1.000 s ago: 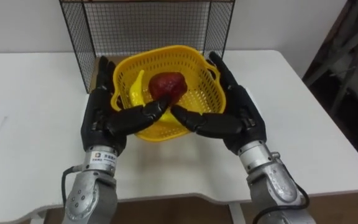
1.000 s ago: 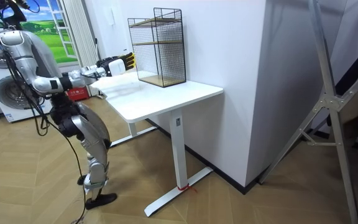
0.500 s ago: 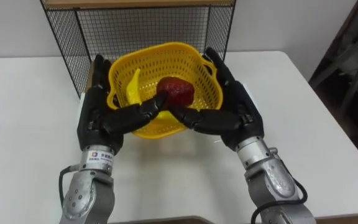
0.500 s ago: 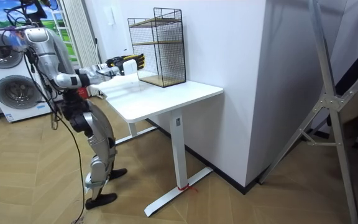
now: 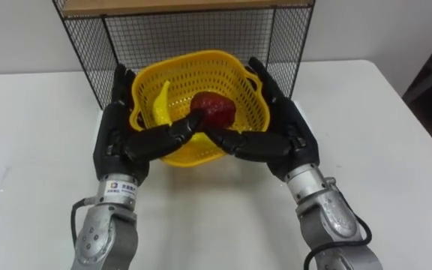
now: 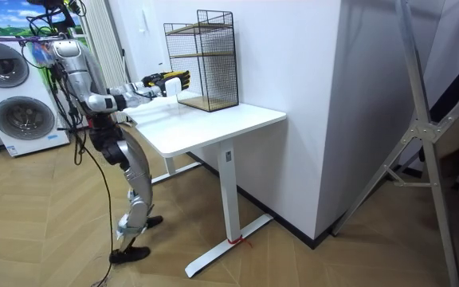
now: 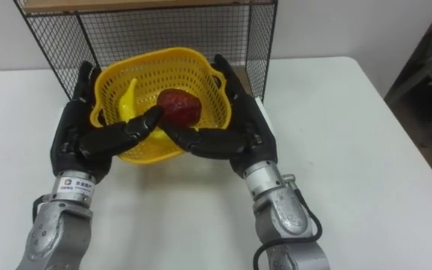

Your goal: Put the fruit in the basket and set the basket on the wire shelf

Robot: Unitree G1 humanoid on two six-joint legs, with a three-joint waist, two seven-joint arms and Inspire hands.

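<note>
Left hand [image 5: 118, 139] and right hand [image 5: 287, 135] pressed flat against the basket [image 5: 201, 56]; keeping it level mattered, entering the wire shelf [image 5: 193, 34].

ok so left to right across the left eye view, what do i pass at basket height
left hand → banana → red fruit → right hand; both fruits lie in the yellow basket

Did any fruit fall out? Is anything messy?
Nothing stands out. The banana and the red fruit both lie inside the yellow basket, which the left hand and right hand hold between them in front of the wire shelf.
</note>
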